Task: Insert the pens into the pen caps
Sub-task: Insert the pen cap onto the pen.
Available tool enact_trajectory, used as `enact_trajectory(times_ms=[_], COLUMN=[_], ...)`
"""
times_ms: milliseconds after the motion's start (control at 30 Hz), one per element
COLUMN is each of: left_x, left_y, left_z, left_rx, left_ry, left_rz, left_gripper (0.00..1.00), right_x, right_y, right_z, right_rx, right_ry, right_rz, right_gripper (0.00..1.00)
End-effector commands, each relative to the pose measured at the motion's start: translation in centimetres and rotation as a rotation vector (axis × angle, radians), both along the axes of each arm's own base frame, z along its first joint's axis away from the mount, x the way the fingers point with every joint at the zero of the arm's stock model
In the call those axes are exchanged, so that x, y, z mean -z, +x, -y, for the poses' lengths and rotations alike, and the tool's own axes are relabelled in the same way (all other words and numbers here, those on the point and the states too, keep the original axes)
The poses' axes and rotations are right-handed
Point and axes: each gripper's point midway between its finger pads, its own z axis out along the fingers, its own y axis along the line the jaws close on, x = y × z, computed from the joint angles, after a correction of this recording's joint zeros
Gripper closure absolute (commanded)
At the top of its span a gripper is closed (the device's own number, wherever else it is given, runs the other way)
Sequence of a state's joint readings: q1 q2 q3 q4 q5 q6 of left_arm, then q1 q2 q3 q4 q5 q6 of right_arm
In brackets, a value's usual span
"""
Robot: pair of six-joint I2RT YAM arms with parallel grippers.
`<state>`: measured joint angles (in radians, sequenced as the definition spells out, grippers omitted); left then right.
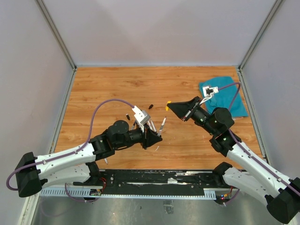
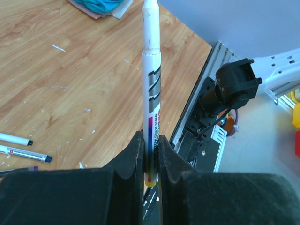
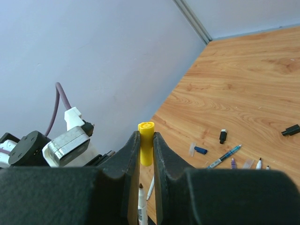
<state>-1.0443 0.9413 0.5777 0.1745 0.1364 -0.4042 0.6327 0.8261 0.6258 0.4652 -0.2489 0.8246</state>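
Two grips set up the join. The left gripper (image 2: 150,140) is clamped on the lower barrel of a white pen (image 2: 151,70), leaving most of its length and the bare tip sticking out, which I judge is so the tip can be pushed into a cap. The right gripper (image 3: 146,140) pinches a yellow cap (image 3: 146,126) by its sides with one end proud of the fingers, presumably to keep it reachable; whether that end is the open one I cannot tell. From above, the two face each other over the wooden table (image 1: 112,84), pen and cap apart. Counted: one pen held and one cap held. Loose on the table lie two black caps (image 3: 223,136) (image 3: 291,130), one small blue cap (image 3: 200,150) and one blue pen (image 3: 225,156). The left wrist view shows three pens (image 2: 16,139) at its edge, and one teal cloth (image 1: 229,98) lies far right.
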Motion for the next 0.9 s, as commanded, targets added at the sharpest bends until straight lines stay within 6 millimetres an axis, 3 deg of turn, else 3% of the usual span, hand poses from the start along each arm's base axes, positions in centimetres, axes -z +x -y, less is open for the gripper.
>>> enact_trajectory(times_ms=[0,867], left_x=[-2.8,-3.0], left_y=[0.0,0.1], left_z=[0.3,0.1], left_rx=[0.004,-0.011], left_ry=[-0.059,-0.069], left_rz=[0.054,0.054], left_gripper=[1.0,1.0], right_x=[-2.8,-0.3], right_y=[-1.0,-2.2], right_z=[0.0,-0.5], right_rx=[-0.05,-0.114], right_ry=[0.061,0.039], right_rz=[0.068,0.017], right_gripper=[0.99,0.99])
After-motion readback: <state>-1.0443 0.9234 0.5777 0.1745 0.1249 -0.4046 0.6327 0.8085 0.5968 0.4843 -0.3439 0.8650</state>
